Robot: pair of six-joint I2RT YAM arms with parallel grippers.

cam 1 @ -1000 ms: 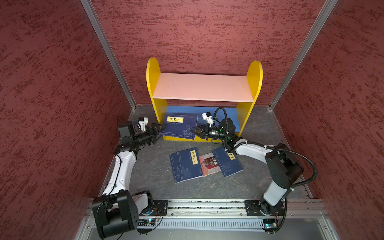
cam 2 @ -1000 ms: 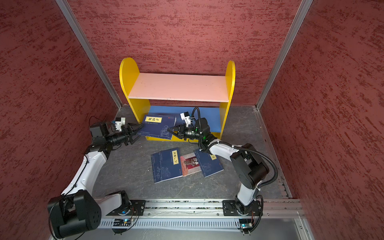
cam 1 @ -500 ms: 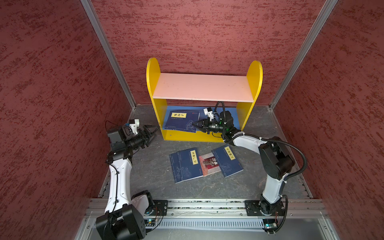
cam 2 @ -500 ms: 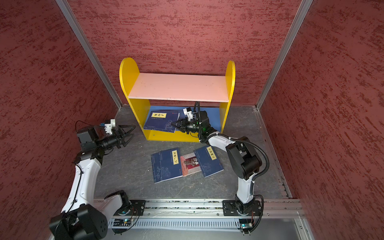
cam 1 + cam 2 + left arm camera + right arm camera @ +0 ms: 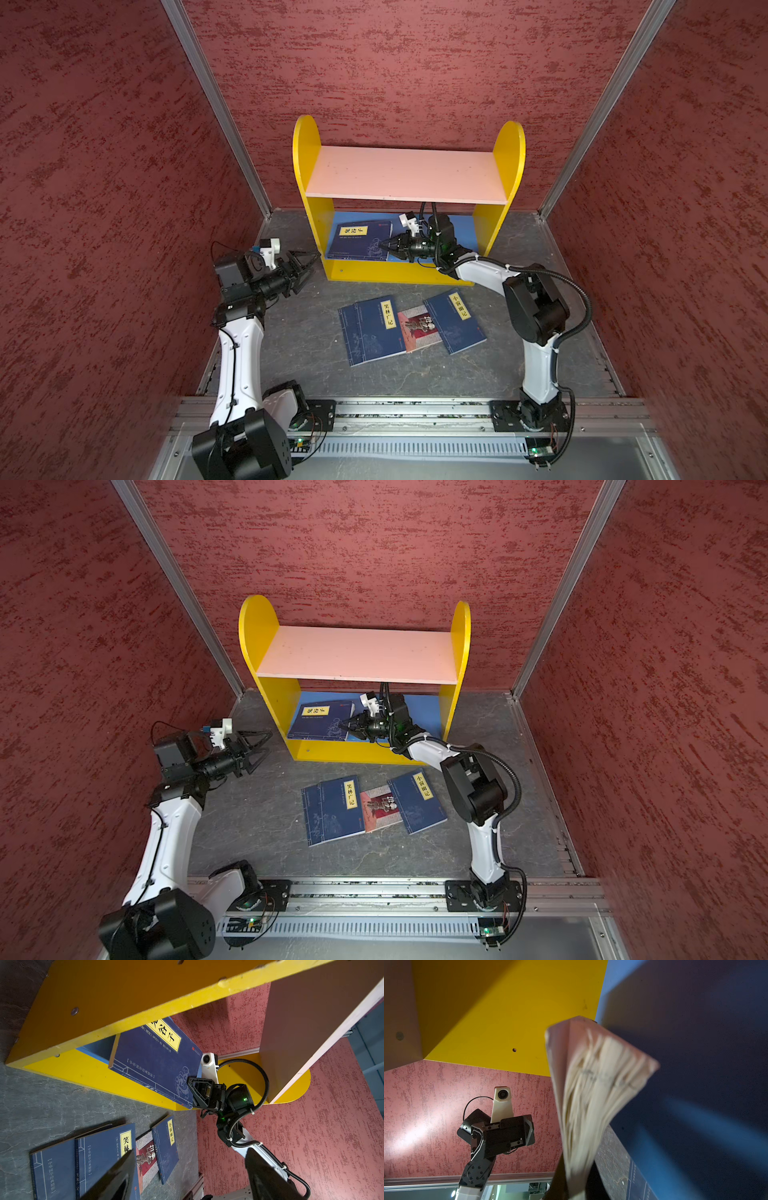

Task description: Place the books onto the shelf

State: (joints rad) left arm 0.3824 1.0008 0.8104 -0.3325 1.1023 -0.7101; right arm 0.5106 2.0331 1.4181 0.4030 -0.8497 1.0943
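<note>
The shelf (image 5: 405,174) (image 5: 357,654) stands against the back wall. A navy book (image 5: 359,243) (image 5: 318,723) (image 5: 153,1064) with a yellow label lies over the left part of its blue lower board. My right gripper (image 5: 384,245) (image 5: 344,726) (image 5: 576,1176) is shut on that book's near right corner, with fanned pages (image 5: 591,1084) between its fingers. My left gripper (image 5: 313,262) (image 5: 267,742) (image 5: 191,1167) hangs open and empty, just left of the shelf. The other books lie on the floor: two overlapping navy ones (image 5: 372,328) (image 5: 93,1163), a pink-and-red one (image 5: 417,328), and another navy one (image 5: 455,320).
Red textured walls (image 5: 104,208) close in the back and both sides. The shelf's yellow left side panel (image 5: 305,166) stands between my left gripper and the held book. A metal rail (image 5: 415,409) carrying both arm bases runs along the front.
My right gripper carried the navy book further in, over the lower board. My left gripper drew back to the left, away from the book's left corner.
</note>
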